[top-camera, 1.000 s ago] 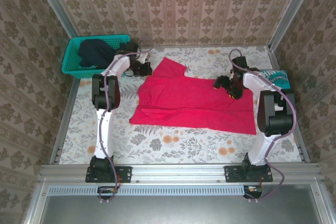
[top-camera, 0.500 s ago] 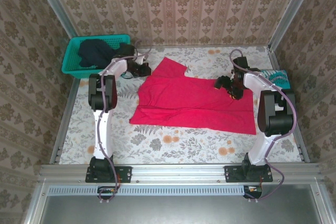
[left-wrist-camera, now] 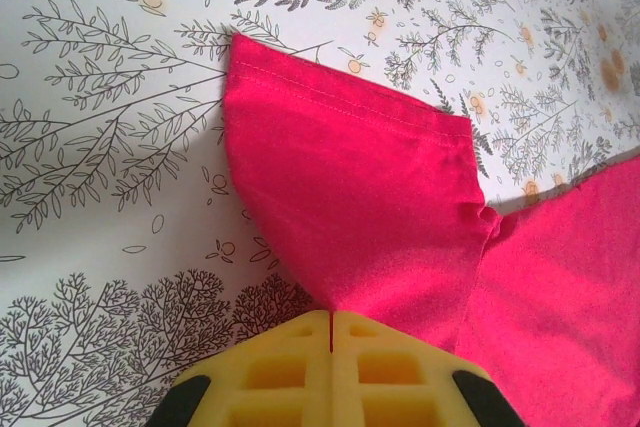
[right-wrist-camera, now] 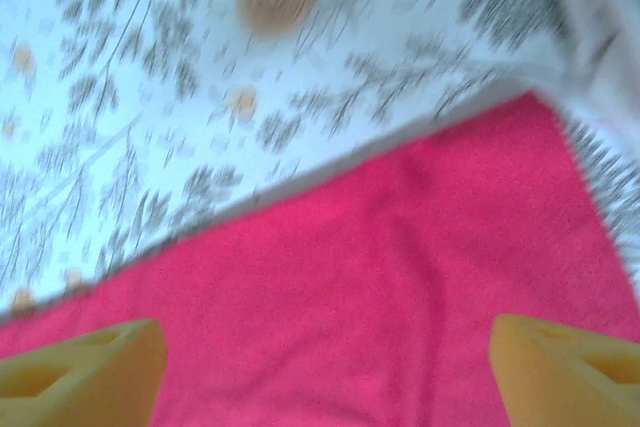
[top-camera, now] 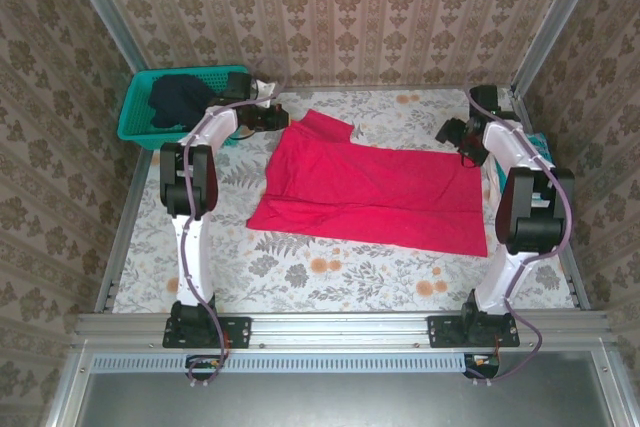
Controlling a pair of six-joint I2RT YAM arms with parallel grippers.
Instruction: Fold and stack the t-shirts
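Note:
The bright red-pink t-shirt (top-camera: 370, 192) lies spread flat in the middle of the table. My left gripper (top-camera: 283, 119) is at its far-left sleeve (left-wrist-camera: 350, 187), and its yellow fingers (left-wrist-camera: 330, 315) are shut on the sleeve's edge. My right gripper (top-camera: 452, 134) hovers open over the shirt's far right corner (right-wrist-camera: 330, 277), with nothing between its fingers (right-wrist-camera: 80, 362). A teal t-shirt (top-camera: 543, 144) lies at the right edge, mostly hidden behind the right arm. A dark navy t-shirt (top-camera: 178, 99) sits bunched in the basket.
The teal plastic basket (top-camera: 140, 125) stands at the far left corner, close behind the left arm. Metal frame posts and patterned walls close in the table on three sides. Bare floral tablecloth (top-camera: 330, 272) shows in front of the red shirt.
The left gripper moved up with the sleeve, straightening the shirt's left side. The right gripper drew back toward the far right corner, off the shirt's top edge.

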